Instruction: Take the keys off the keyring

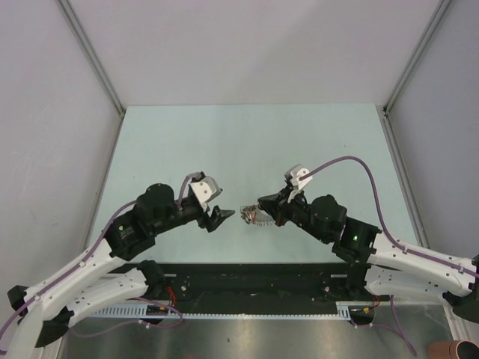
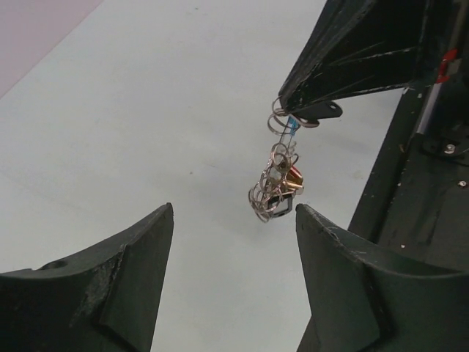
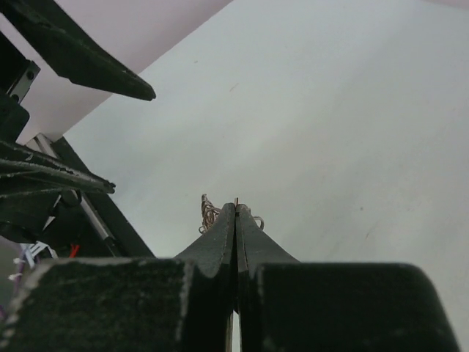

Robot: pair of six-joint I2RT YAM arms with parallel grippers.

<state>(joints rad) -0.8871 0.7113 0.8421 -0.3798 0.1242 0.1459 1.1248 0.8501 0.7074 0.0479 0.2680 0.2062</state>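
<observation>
Near the middle of the frame in the top view, the right gripper (image 1: 266, 209) is clenched on the one keyring (image 1: 250, 217), pinching its upper end so it hangs clear above the counter (image 1: 247, 142). From the left wrist, the keyring (image 2: 275, 172) dangles as a bunched strand, its long axis running from upper right down to lower left, with the light-blue band (image 2: 292, 126) uppermost. I count two keys low in the bunch: a red-headed one (image 2: 294, 177) and a dark one (image 2: 277, 207). The left gripper (image 2: 234, 213) is released, its jaws spread wide just beside the strand.
</observation>
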